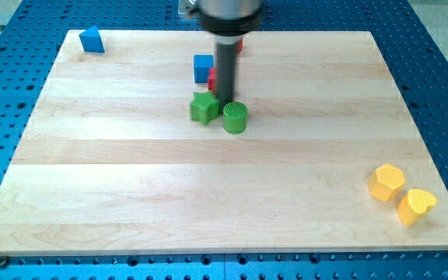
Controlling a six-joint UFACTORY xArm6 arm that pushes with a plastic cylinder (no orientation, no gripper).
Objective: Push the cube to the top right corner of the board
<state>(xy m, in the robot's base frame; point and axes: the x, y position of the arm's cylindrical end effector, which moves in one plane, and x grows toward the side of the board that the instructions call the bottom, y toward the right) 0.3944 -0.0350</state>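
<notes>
Blue cube (203, 66) sits near the counter's (131, 194) top centre, just left of the rod. The tool, a jawless tip (225, 102), is judged approaching; a rightward push is needed.

Pale matt wooden board (131, 194), perforated blue metal table (442, 78)

txt: none legible; labels/brands/nos: none; signs: none on any visible surface
</notes>
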